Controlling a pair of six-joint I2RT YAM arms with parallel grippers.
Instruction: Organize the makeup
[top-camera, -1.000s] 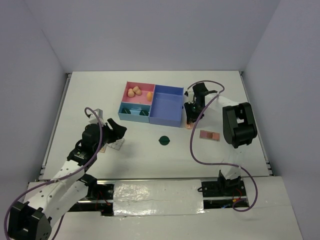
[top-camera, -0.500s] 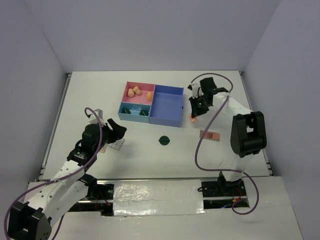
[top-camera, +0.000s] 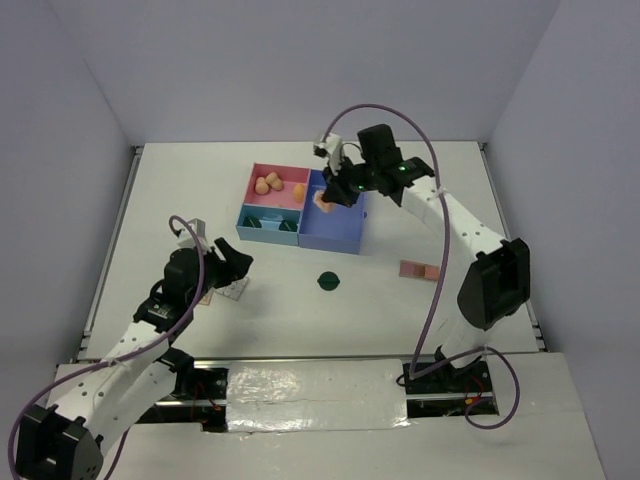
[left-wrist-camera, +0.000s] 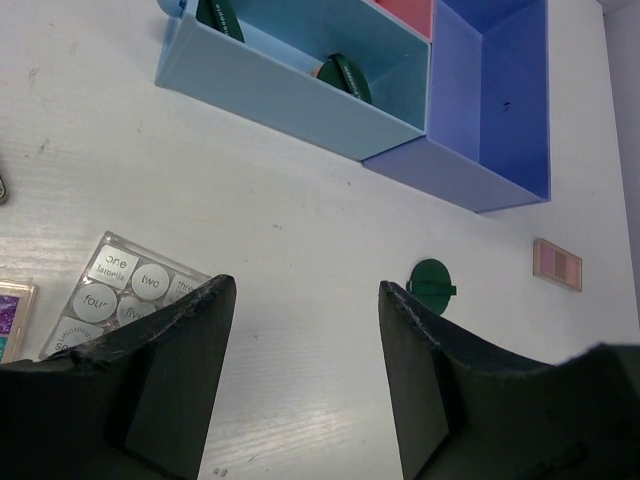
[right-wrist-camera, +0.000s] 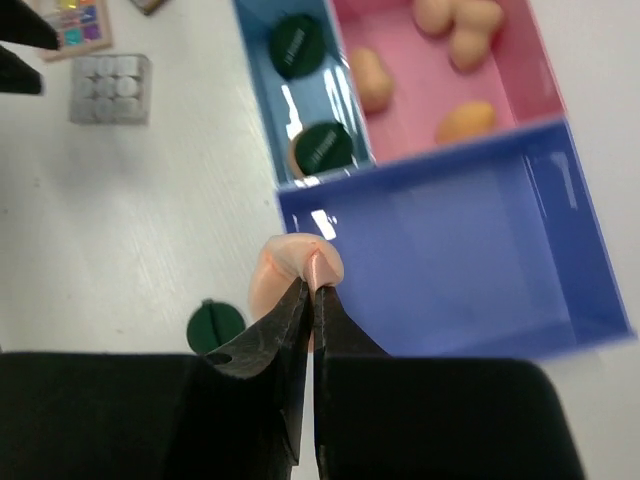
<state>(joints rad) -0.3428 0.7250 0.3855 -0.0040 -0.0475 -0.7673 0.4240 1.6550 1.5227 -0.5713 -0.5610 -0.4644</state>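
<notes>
My right gripper (top-camera: 328, 197) (right-wrist-camera: 312, 285) is shut on a round peach puff (right-wrist-camera: 290, 275), which hangs over the near-left corner of the tray's large purple-blue compartment (top-camera: 335, 243). Peach sponges (top-camera: 268, 184) (right-wrist-camera: 455, 20) lie in the pink compartment. Two dark green compacts (right-wrist-camera: 323, 148) (left-wrist-camera: 345, 77) stand in the light blue one. Another green compact (top-camera: 328, 281) (left-wrist-camera: 432, 283) lies on the table in front of the tray. A pink palette (top-camera: 419, 270) (left-wrist-camera: 557, 264) lies to its right. My left gripper (top-camera: 235, 262) (left-wrist-camera: 305, 290) stands open above the table beside a clear palette (left-wrist-camera: 130, 290).
A purple-toned palette (left-wrist-camera: 12, 312) lies left of the clear one, by my left gripper. White walls enclose the table on three sides. The right arm's cable (top-camera: 430, 250) loops over the table's right half.
My right gripper shut on the peach puff on the table right of the tray, lifted it and carried it left over the purple-blue compartment. The left arm has not moved.
</notes>
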